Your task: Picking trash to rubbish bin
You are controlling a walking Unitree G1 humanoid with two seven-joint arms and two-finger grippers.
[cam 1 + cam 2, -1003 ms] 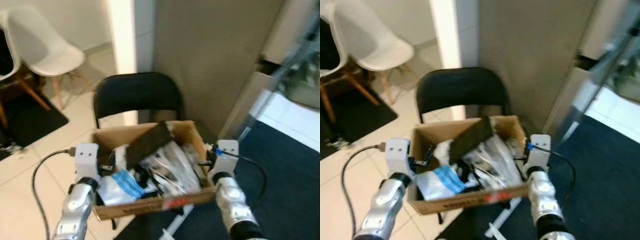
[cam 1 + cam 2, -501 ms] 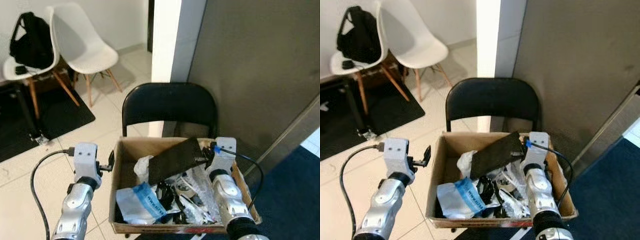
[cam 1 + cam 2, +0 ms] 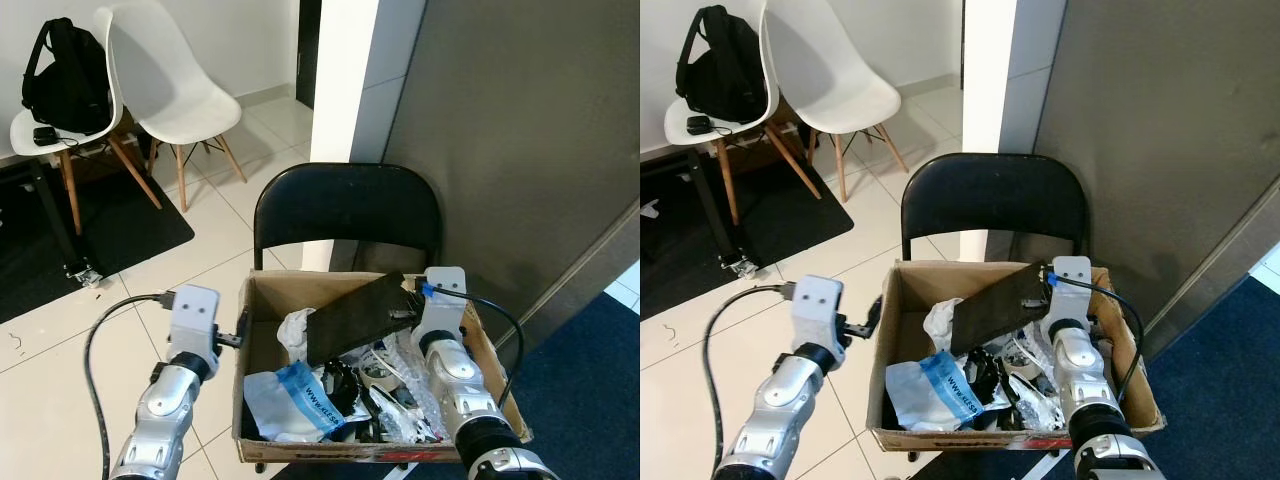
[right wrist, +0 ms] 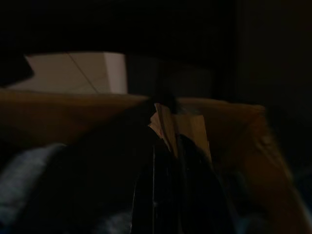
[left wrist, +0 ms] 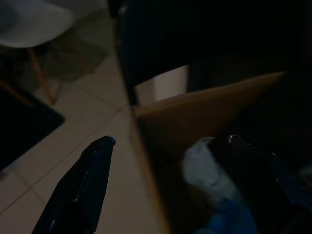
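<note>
- Trash fills a cardboard box (image 3: 898,345) that sits on the seat of a black folding chair (image 3: 992,205); in it lie a flat black sheet (image 3: 998,303), a white-and-blue pouch (image 3: 936,388), crumpled white paper (image 3: 940,318) and clear plastic wrap (image 3: 1035,400).
- Black sheet leans from the box's middle up to its far right corner, just as it did half a second ago.
- Right gripper (image 4: 168,141) is over the box's far right corner, at the sheet's upper edge; whether its fingers are apart or together cannot be told in the dark wrist view.
- Left gripper (image 5: 168,141) has its fingers spread wide, straddling the box's left wall near the far left corner; half a second ago it was just left of the box.
- Beyond the chair, to its left, stand two white shell chairs (image 3: 830,85), a black backpack (image 3: 715,65) on the farther one, with a dark mat (image 3: 710,235) beneath.
</note>
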